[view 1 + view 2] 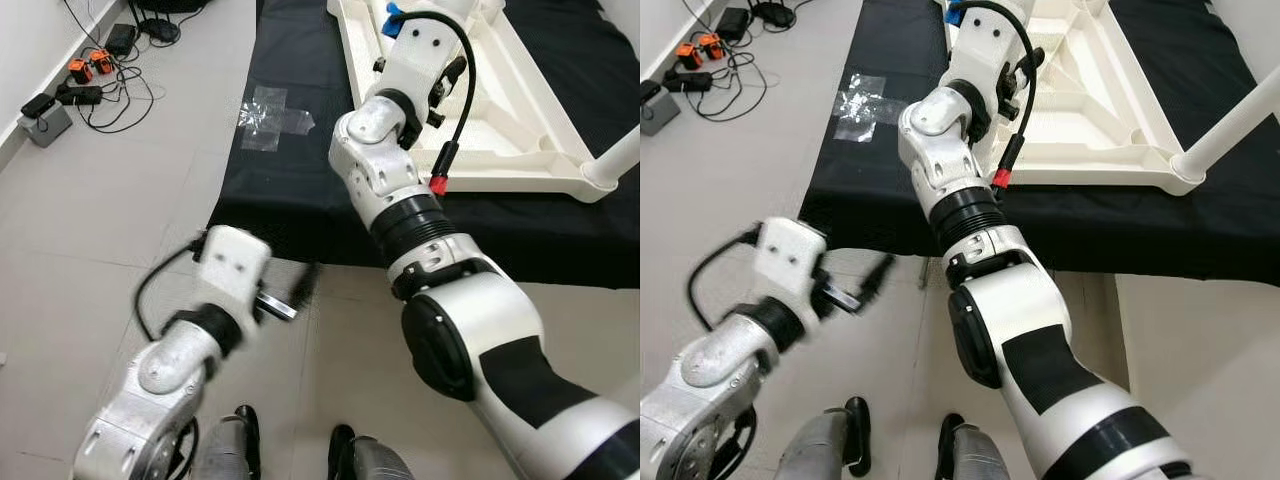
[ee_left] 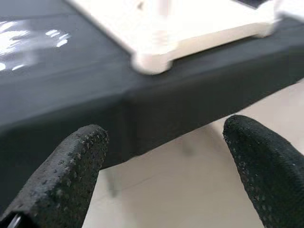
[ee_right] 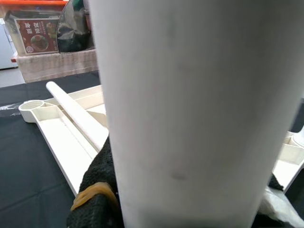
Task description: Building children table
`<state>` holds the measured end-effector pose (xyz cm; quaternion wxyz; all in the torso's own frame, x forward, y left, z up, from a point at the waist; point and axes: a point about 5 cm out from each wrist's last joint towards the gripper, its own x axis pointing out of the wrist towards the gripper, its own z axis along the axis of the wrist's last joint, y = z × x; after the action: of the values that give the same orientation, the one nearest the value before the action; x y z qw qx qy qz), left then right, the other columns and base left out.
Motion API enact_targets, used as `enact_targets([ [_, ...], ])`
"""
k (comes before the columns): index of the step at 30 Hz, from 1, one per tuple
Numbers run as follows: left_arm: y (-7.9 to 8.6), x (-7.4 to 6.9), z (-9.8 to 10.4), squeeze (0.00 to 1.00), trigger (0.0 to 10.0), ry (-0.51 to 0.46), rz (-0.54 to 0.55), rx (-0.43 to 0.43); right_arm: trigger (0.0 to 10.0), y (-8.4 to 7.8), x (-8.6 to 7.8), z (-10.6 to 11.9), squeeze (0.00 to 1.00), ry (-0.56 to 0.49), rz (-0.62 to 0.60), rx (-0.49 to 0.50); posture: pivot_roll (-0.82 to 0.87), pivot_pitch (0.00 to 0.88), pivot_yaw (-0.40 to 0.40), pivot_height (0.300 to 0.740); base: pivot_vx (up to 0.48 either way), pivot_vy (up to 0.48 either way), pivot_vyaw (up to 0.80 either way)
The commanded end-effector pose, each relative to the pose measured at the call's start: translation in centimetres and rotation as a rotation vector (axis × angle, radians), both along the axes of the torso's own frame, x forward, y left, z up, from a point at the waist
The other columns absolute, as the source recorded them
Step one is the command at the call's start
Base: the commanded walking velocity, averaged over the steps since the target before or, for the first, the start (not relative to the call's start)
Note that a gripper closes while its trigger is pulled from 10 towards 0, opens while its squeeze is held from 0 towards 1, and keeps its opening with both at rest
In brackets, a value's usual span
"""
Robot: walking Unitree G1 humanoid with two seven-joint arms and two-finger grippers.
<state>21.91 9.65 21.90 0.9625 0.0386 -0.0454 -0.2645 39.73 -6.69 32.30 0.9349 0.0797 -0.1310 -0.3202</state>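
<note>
Pinching a white round table leg (image 3: 190, 109), my right gripper (image 3: 185, 209) sits over the upturned white plastic tabletop (image 1: 520, 140); my left gripper (image 2: 166, 161) hangs spread below its edge.

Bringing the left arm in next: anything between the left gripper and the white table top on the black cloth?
Nothing visible. The left gripper, open, faces the white plastic table top across open floor and the black cloth's edge.

The floor (image 1: 120, 200) was pale grey tile, lit pretty evenly. A low platform under a black cloth (image 1: 290, 190) sat just ahead of the left hand, with a patch of clear tape (image 1: 272, 118) stuck on it. Off by the white wall (image 1: 30, 40) lay tangled black cables (image 1: 115, 85) and chargers.
</note>
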Motion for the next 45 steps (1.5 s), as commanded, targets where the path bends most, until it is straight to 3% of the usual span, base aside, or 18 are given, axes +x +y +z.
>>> enact_targets([
  [1, -0.2, -0.4, 0.1, 0.00, 10.0, -0.004, -0.029, -0.019, 10.0, -1.1, 0.4, -5.6, 0.00, 0.236, -0.048, 0.018, 0.09, 0.308, -0.104, 0.740, 0.000, 0.000, 0.00],
  [3, -0.5, -0.8, 0.5, 0.00, 10.0, -0.013, -0.085, -0.066, 10.0, -1.0, 0.4, -5.4, 0.00, 0.223, -0.046, 0.017, 0.09, 0.308, -0.104, 0.740, 0.000, 0.000, 0.00],
  [12, -0.6, -1.0, 0.8, 0.00, 10.0, -0.018, -0.121, -0.081, 10.0, -0.7, 0.4, -5.4, 0.00, 0.221, -0.018, 0.032, 0.09, 0.308, -0.104, 0.740, 0.000, 0.000, 0.00],
  [13, -0.6, -1.0, 0.7, 0.00, 10.0, -0.019, -0.112, -0.075, 10.0, -0.7, 0.5, -5.5, 0.09, 0.223, -0.007, 0.036, 0.09, 0.305, -0.102, 0.740, 0.000, 0.000, 0.00],
  [15, -0.5, -1.0, 0.7, 0.00, 10.0, -0.020, -0.109, -0.073, 10.0, -0.7, 0.5, -5.6, 0.09, 0.224, 0.000, 0.038, 0.09, 0.305, -0.102, 0.740, 0.000, 0.000, 0.00],
  [16, -0.5, -1.0, 0.6, 0.00, 10.0, -0.019, -0.108, -0.072, 10.0, -0.6, 0.5, -5.6, 1.00, 0.220, 0.007, 0.037, 0.09, 0.305, -0.102, 0.740, 0.000, 0.000, 0.00],
  [20, -0.5, -1.0, 0.6, 0.00, 10.0, -0.019, -0.106, -0.073, 10.0, -0.6, 0.5, -5.4, 1.00, 0.205, 0.023, 0.037, 0.09, 0.303, -0.102, 0.740, 0.000, 0.000, 0.00],
  [21, -0.5, -1.0, 0.5, 0.00, 10.0, -0.020, -0.104, -0.072, 10.0, -0.6, 0.6, -5.3, 0.22, 0.197, 0.037, 0.045, 0.09, 0.303, -0.102, 0.740, 0.000, 0.000, 0.00],
  [22, -0.5, -1.0, 0.5, 0.00, 10.0, -0.020, -0.104, -0.072, 10.0, -0.6, 0.6, -5.3, 0.22, 0.197, 0.037, 0.045, 0.09, 0.303, -0.102, 0.740, 0.000, 0.000, 0.00],
  [23, -0.5, -1.0, 0.5, 0.00, 10.0, -0.020, -0.103, -0.071, 10.0, -0.6, 0.6, -5.2, 0.00, 0.191, 0.041, 0.047, 0.09, 0.302, -0.102, 0.740, 0.000, 0.000, 0.00],
  [37, -0.3, -0.9, 0.5, 0.00, 10.0, -0.026, -0.104, -0.062, 10.0, -0.7, 0.4, -4.1, 0.00, 0.095, 0.084, 0.026, 0.09, 0.296, -0.096, 0.740, 0.000, 0.000, 0.00],
  [38, -0.3, -0.9, 0.5, 0.00, 10.0, -0.027, -0.104, -0.060, 10.0, -0.8, 0.3, -4.1, 0.85, 0.086, 0.095, 0.014, 0.09, 0.293, -0.094, 0.740, 0.000, 0.000, 0.00],
  [39, -0.3, -0.9, 0.5, 0.00, 10.0, -0.027, -0.104, -0.060, 10.0, -0.8, 0.3, -4.1, 0.85, 0.086, 0.095, 0.014, 0.09, 0.293, -0.094, 0.740, 0.000, 0.000, 0.00],
  [40, -0.3, -0.8, 0.5, 0.00, 10.0, -0.028, -0.105, -0.058, 10.0, -0.8, 0.3, -4.2, 1.00, 0.077, 0.107, 0.013, 0.09, 0.288, -0.093, 0.740, 0.000, 0.000, 0.00],
  [45, -0.3, -0.6, 0.4, 0.00, 10.0, -0.032, -0.107, -0.053, 10.0, -0.9, 0.0, -4.1, 1.00, 0.034, 0.142, 0.013, 0.09, 0.272, -0.092, 0.740, 0.000, 0.000, 0.00],
])
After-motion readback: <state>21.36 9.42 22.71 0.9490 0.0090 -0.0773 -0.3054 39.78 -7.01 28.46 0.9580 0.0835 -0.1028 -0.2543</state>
